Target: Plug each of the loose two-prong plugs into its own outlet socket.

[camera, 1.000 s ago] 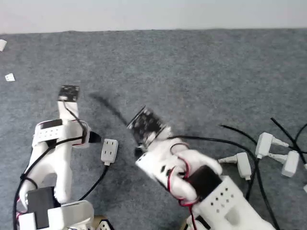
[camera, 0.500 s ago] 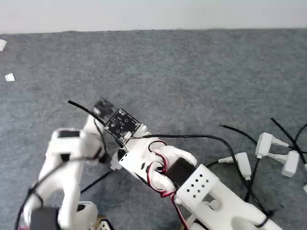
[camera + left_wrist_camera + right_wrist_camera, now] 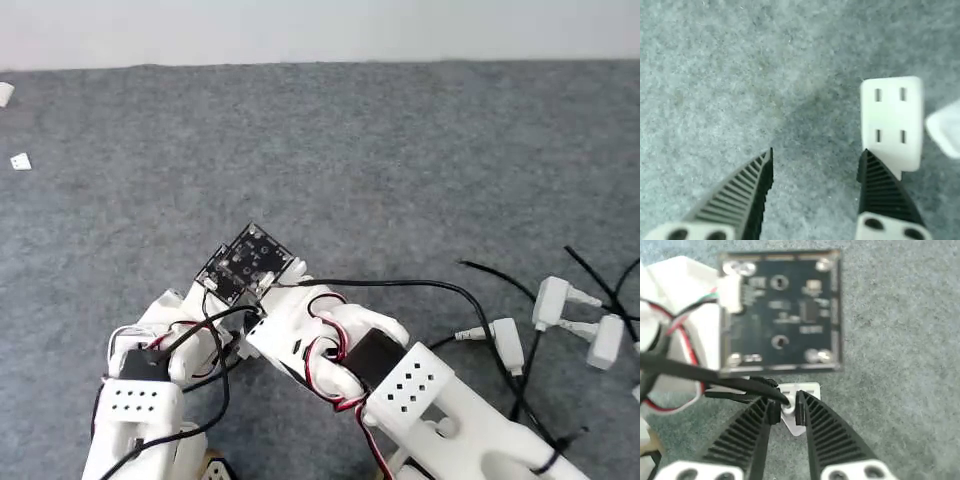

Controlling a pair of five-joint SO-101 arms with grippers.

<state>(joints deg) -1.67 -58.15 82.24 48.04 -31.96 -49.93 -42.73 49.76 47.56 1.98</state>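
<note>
On fuzzy felt (image 3: 715, 65), boxy socket (image 3: 891, 117)

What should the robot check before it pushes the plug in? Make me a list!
1. Plug in hand: ok. The right gripper is shut on the white plug with its black cord.
2. Socket holes free: ok. The outlet shows four empty slots.
3. Outlet held steady: not ok. The left gripper is open, with one finger at the outlet's edge, not clamping it.
4. Prongs lined up with slots: cannot tell. The prongs are hidden.
5. More plugs waiting: ok. The loose plugs lie on the table's right side.
</note>
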